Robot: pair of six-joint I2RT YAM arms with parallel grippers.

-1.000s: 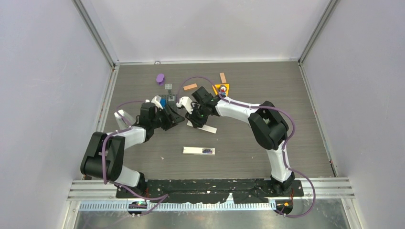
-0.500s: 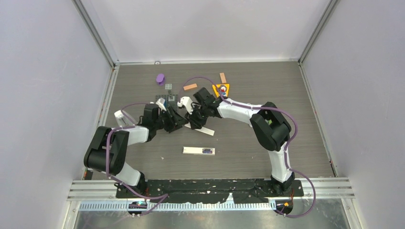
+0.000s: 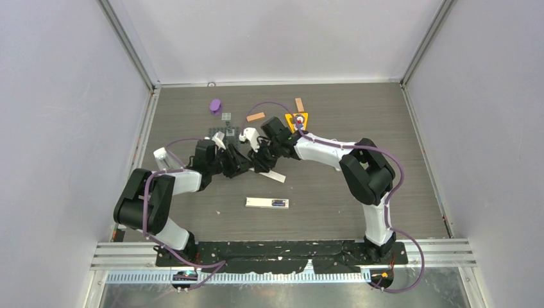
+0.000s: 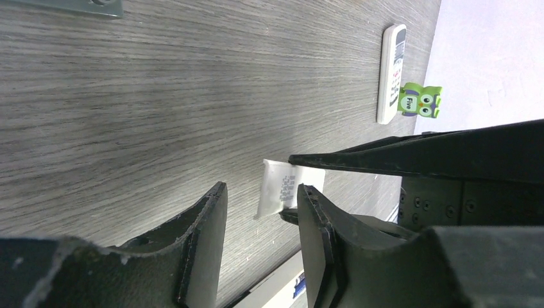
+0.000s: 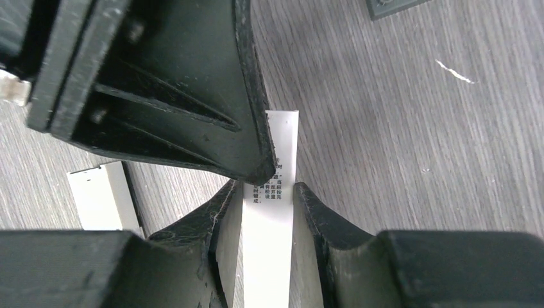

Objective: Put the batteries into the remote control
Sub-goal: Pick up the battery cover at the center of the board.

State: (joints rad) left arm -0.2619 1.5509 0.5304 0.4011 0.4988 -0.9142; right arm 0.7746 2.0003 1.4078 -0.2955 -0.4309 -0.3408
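Right gripper [image 5: 264,189]: clenched across the slim white strip [image 5: 269,256], label up, mid grey wood-grain tabletop [image 5: 398,128]. Left gripper [image 4: 262,188]: fingers parted, grasping nothing. Batteries not discernible. Judged light, stiff, slick; grip its long edges.

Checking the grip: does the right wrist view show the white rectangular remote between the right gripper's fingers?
No, a white rectangular strip sits pinched between both fingers of the right gripper.
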